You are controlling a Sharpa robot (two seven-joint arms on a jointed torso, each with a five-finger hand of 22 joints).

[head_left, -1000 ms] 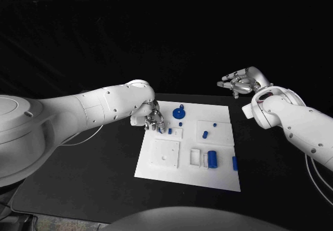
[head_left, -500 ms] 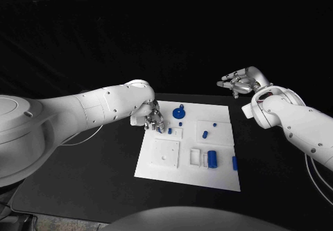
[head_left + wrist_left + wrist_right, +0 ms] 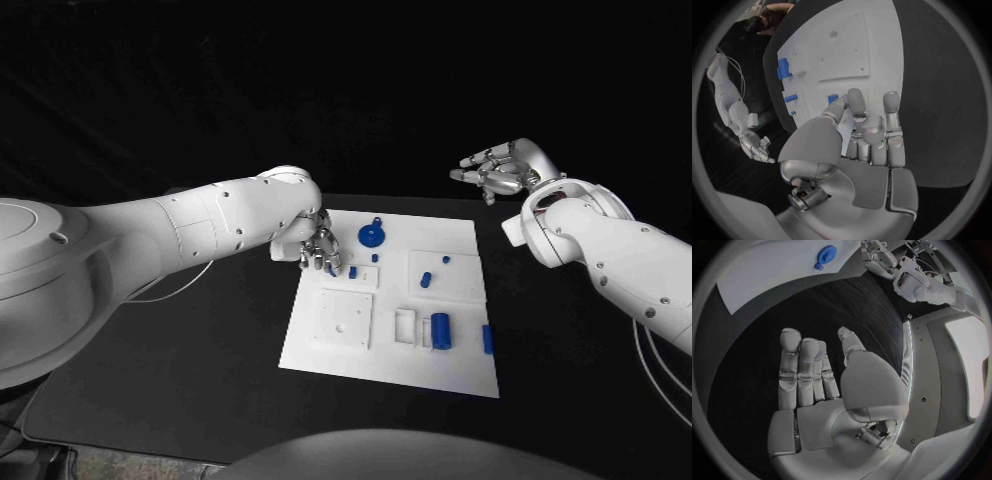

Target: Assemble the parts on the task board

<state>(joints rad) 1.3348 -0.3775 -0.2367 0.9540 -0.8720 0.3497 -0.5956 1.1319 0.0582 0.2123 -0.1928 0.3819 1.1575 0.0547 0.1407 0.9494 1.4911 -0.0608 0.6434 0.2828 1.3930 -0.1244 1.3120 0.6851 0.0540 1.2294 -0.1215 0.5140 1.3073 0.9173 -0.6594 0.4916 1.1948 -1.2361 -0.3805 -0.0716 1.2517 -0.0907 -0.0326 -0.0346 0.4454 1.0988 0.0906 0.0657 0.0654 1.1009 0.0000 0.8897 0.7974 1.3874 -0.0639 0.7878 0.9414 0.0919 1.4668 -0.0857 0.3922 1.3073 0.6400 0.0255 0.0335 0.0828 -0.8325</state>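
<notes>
task board (image 3: 346, 340) lies mid-surface with blue parts (image 3: 441, 330) on it. left hand (image 3: 317, 246) hovers at its far-left corner, fingers closed at a small blue piece. right hand (image 3: 498, 170) is raised beyond it, fingers close together, empty.

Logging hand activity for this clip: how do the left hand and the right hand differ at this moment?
The left hand is down over the task board, its fingers reaching to the board's far left part beside a small blue piece; the right hand is raised off the board, beyond its far right corner. The left hand's fingers point down toward the parts; the right hand's fingers are bent and close together over bare table. Neither plainly holds anything.
</notes>
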